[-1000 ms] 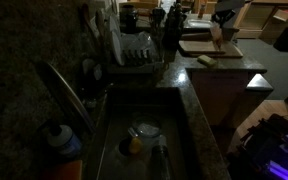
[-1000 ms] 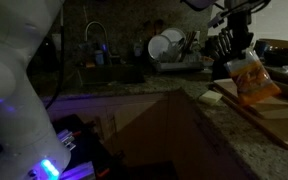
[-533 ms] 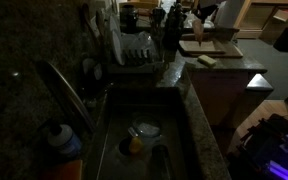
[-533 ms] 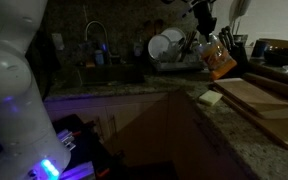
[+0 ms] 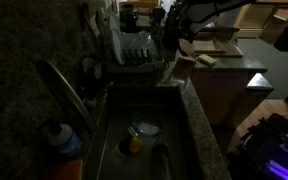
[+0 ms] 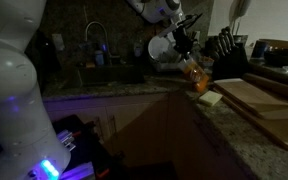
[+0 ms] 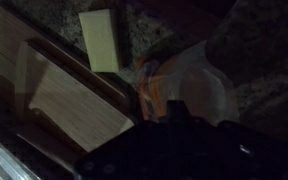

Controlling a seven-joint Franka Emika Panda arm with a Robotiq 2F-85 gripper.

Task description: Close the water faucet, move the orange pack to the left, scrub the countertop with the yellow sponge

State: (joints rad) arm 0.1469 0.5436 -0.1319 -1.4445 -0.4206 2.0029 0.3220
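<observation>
My gripper (image 6: 187,56) is shut on the orange pack (image 6: 196,76), which hangs just above the countertop (image 6: 234,138) edge, beside the dish rack. In the wrist view the orange pack (image 7: 156,88) shows right ahead of my dark gripper (image 7: 174,108), with a pale, clear part beside it. The yellow sponge (image 6: 211,98) lies flat on the stone just right of the pack; it also shows as the yellow sponge (image 5: 206,61) and the yellow sponge (image 7: 102,40). The water faucet (image 5: 62,92) slants over the sink, far from the gripper (image 5: 184,50). Whether water runs is too dark to tell.
Wooden cutting boards (image 6: 262,100) lie right of the sponge, with a knife block (image 6: 227,50) behind. A dish rack (image 5: 134,48) with white plates stands by the sink (image 5: 182,135), which holds a white dish (image 5: 145,130) and a yellow-orange lump (image 5: 133,146). A blue and white bottle (image 5: 62,150) stands nearby.
The gripper has carried the orange pack from above the cutting boards past the sponge toward the dish rack, and lower. The sponge and boards have stayed put.
</observation>
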